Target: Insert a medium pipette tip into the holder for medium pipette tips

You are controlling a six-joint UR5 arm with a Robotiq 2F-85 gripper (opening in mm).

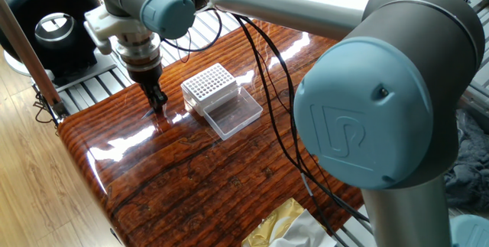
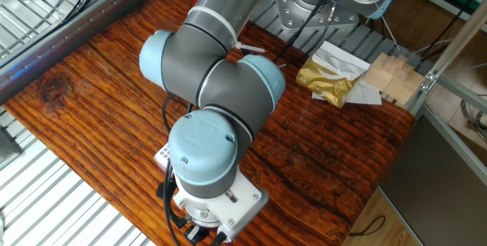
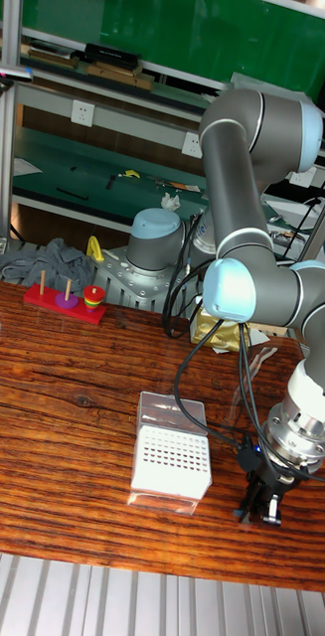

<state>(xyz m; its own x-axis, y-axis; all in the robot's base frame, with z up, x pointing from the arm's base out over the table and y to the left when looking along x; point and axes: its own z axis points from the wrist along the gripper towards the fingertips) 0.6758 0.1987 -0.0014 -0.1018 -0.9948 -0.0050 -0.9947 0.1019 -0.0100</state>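
Note:
The holder for medium pipette tips [image 1: 208, 83] is a small clear box with a white hole grid, its clear lid [image 1: 231, 115] lying open beside it. In the tall fixed view the holder [image 3: 170, 460] sits just left of my gripper [image 3: 262, 509]. My gripper [image 1: 159, 105] points straight down, a little left of the holder, fingertips at the table surface. The fingers are partly open. I cannot make out a medium pipette tip in any view. In the other fixed view the arm covers the gripper, and only a corner of the holder [image 2: 163, 154] shows.
A gold foil bag [image 2: 326, 81] and wooden blocks [image 2: 393, 76] lie at the far end of the wooden table [image 1: 191, 178]. A ring-stacking toy [image 3: 68, 298] stands at the back left. The table's front edge [image 3: 132, 556] runs close to the gripper.

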